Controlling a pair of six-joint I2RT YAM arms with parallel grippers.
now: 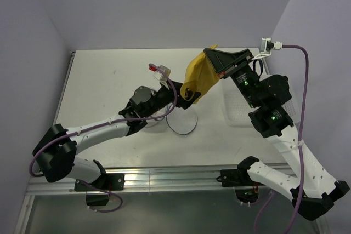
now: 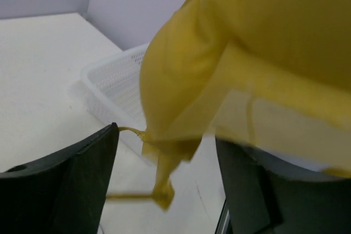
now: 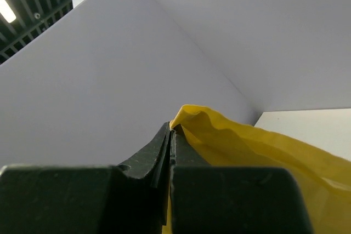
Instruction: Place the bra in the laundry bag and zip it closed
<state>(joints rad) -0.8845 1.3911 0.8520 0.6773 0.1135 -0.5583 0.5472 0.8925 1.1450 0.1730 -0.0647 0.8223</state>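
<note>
The yellow bra hangs in the air from my right gripper, which is shut on its top edge; the right wrist view shows the fabric pinched at the closed fingertips. My left gripper is open just below it. In the left wrist view the bra fills the upper right, and its lower end and a thin strap dangle between my open fingers, the strap touching the left fingertip. The laundry bag, a round mesh pouch with a dark rim, lies on the table under my left wrist.
A white lattice basket stands on the table at the right, under the right arm; it also shows in the left wrist view. The white table stretches left and back to the walls.
</note>
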